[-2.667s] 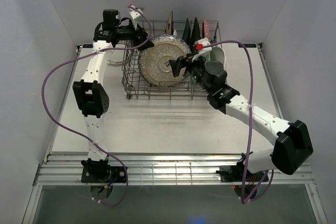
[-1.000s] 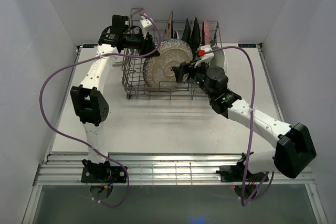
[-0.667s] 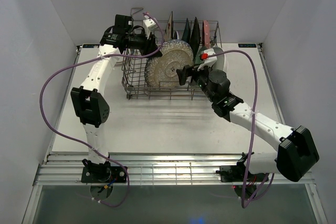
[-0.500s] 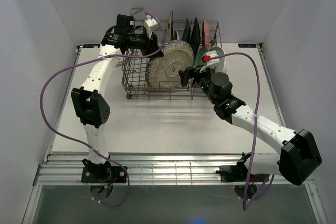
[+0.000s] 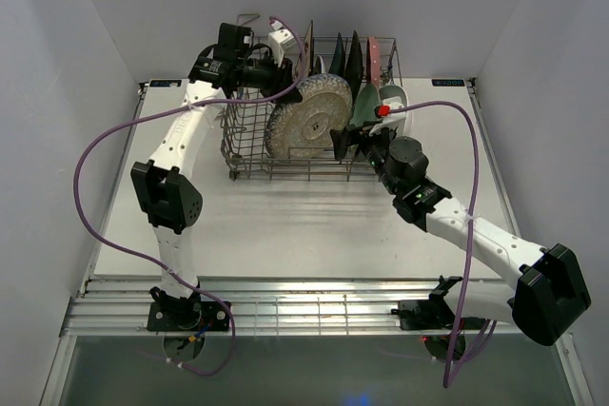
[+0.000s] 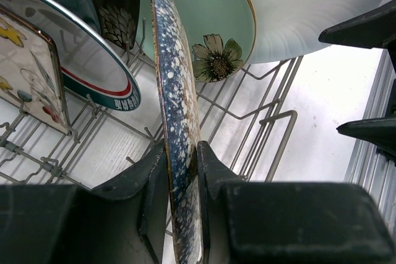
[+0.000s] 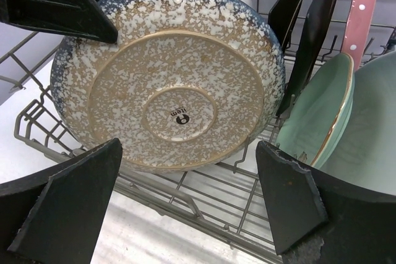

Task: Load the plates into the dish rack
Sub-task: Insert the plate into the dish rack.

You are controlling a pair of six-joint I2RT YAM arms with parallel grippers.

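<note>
Top external view: the right gripper point(image 5: 347, 140) hangs just outside the near long side of the dish rack point(image 5: 243, 154), toward its right end. Its jaws are spread wide and hold nothing; in the right wrist view its fingers point(image 7: 68, 208) frame the rack wire without touching it.

Just inside that near side, the speckled plate point(image 5: 309, 121) leans well back among the tines with its underside facing the near side. A small dark stamp at the centre of the underside point(image 7: 179, 115) seems to read "item".

Over the rack's far left part, the left gripper point(image 5: 290, 83) is closed narrow on the speckled plate's rim. In the left wrist view a finger point(image 6: 154, 177) presses each face of the plate point(image 6: 176, 91).

Toward the rack's right end, a mint plate point(image 6: 210, 17) with a painted flower leans beside it. A plate with a green-and-red rim point(image 6: 80, 60) stands on the speckled plate's other side; the print on its rim is too small to read.

Compared with the earliest frame, the speckled plate has turned and tipped more upright. The right gripper has backed off it toward the near side, and the left has closed in.
</note>
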